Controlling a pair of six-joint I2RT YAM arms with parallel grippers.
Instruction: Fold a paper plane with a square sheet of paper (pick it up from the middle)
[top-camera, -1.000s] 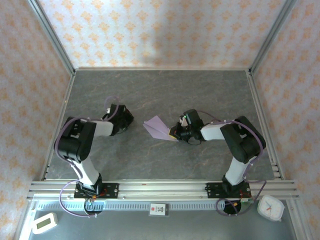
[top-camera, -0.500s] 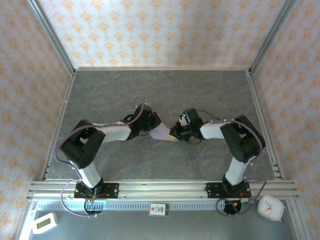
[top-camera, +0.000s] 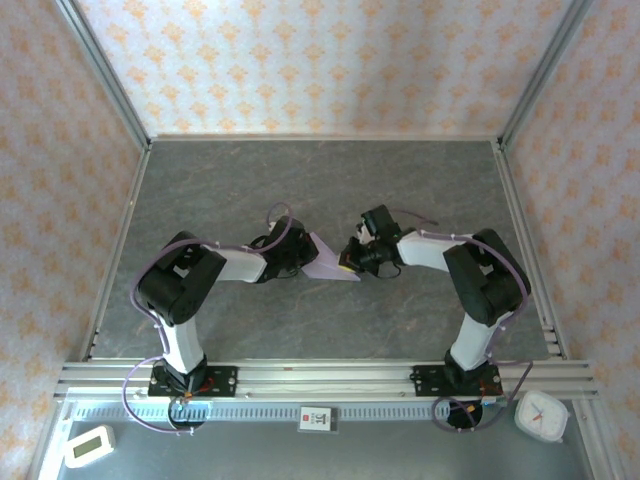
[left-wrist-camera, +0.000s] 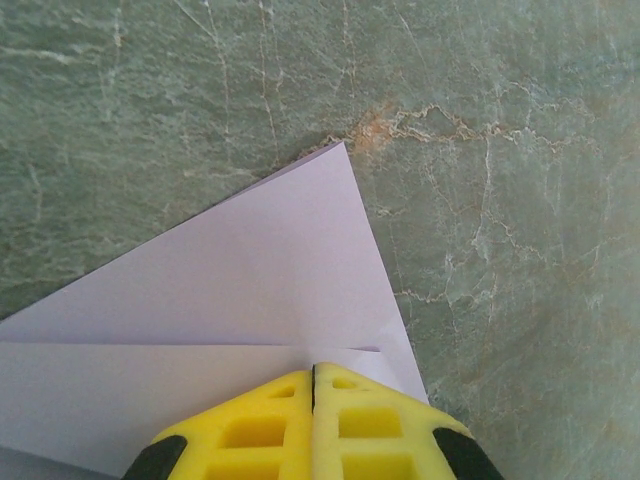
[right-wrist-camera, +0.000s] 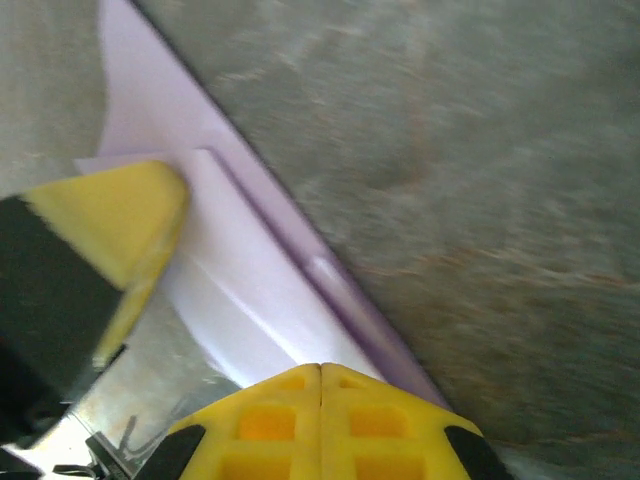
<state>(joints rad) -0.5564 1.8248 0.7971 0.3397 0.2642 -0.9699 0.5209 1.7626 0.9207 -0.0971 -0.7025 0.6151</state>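
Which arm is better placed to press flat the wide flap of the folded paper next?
Probably the left. The left fingers, shut, sit on the wide flap of the folded paper, right at its fold line. The right fingers, also shut, are at the opposite end, better suited to pinning it.

**Occlusions and limits of view**

Top view: the left gripper (top-camera: 303, 252) and the right gripper (top-camera: 349, 263) each cover one end of the paper plane (top-camera: 328, 262). Contact cannot be resolved from above.

Left wrist view: the plane runs off the left and bottom edges and passes under the closed yellow fingers (left-wrist-camera: 270, 430), which the bottom edge cuts off.

Right wrist view: blurred throughout, with the surface (right-wrist-camera: 480, 180) smeared. The plane's near end is hidden under the fingers.

The clock (top-camera: 542, 415) dial is too small to read.
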